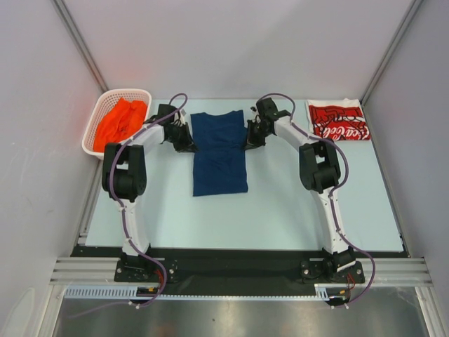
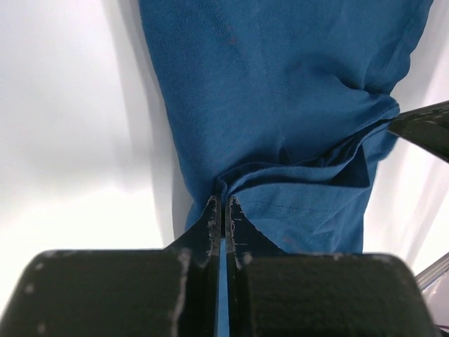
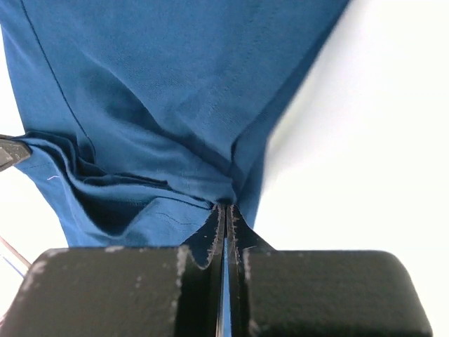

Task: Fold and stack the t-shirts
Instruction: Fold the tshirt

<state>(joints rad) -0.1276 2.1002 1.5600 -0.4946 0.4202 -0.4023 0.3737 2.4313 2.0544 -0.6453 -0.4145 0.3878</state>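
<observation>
The navy blue t-shirt lies lengthwise in the middle of the table, folded into a rectangle. My left gripper is shut on its left edge about midway along; the left wrist view shows the cloth bunched between the closed fingers. My right gripper is shut on its right edge; the right wrist view shows the cloth pinched in the closed fingers. The red Coca-Cola t-shirt lies folded at the far right. The orange t-shirt is crumpled in the basket.
A white lattice basket stands at the far left corner. Grey walls close in the table on three sides. A black rail with both arm bases runs along the near edge.
</observation>
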